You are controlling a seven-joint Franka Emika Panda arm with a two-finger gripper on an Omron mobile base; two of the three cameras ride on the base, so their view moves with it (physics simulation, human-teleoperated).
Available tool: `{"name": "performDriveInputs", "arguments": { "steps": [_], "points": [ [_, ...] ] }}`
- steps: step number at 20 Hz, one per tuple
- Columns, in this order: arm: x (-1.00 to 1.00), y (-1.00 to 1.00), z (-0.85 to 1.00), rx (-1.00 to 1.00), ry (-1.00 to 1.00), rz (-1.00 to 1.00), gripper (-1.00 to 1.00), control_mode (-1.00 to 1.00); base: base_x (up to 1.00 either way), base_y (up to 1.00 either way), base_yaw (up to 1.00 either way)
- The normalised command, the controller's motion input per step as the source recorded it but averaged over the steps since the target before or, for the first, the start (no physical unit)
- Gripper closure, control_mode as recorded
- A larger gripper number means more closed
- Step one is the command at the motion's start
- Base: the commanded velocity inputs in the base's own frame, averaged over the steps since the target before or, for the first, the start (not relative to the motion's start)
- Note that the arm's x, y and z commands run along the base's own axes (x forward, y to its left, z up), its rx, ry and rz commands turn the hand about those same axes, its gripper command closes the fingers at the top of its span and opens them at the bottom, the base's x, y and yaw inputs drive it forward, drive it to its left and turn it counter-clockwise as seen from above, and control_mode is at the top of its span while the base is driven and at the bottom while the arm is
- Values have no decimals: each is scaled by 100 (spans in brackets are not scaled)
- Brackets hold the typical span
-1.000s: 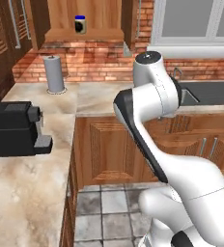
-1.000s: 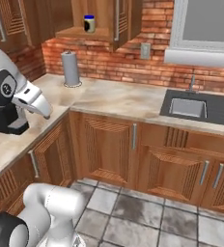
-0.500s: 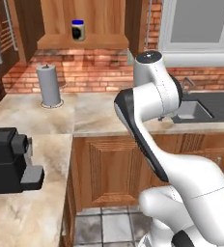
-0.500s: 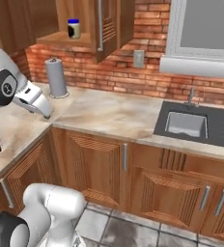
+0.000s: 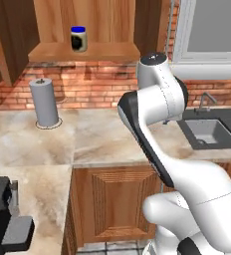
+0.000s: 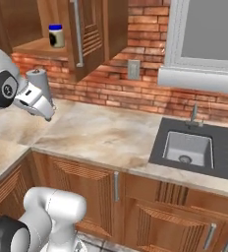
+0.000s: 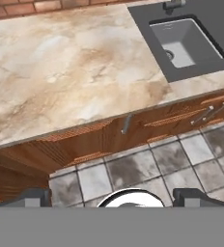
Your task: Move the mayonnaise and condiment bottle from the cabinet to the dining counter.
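Reddish-brown wooden wall cabinet [image 5: 53,20] open; small cream mayonnaise jar with blue lid [image 5: 78,39] stands on its shelf, above the marble surface [image 5: 87,139]. Tool [image 7: 112,198] spread wide, empty, aimed floorward. Approach step; next: raise the arm toward the jar.

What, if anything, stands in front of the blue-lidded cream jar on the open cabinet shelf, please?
Nothing visible does: the blue-lidded cream jar stands at the open front of the reddish-brown wooden cabinet, its door swung aside.
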Motion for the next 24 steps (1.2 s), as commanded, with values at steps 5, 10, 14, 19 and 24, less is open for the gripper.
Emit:
{"name": "performDriveInputs", "arguments": {
  "steps": [5,10,14,19,24],
  "points": [
    [0,0,0,0,0,0,-100,100,77,15,1],
    [0,0,0,0,0,0,-100,100,48,48,0],
    [0,0,0,0,0,0,-100,100,9,68,2],
    [0,0,0,0,0,0,-100,100,17,66,1],
    [6,3,1,0,0,0,-100,-100,39,26,0]
  ]
}}
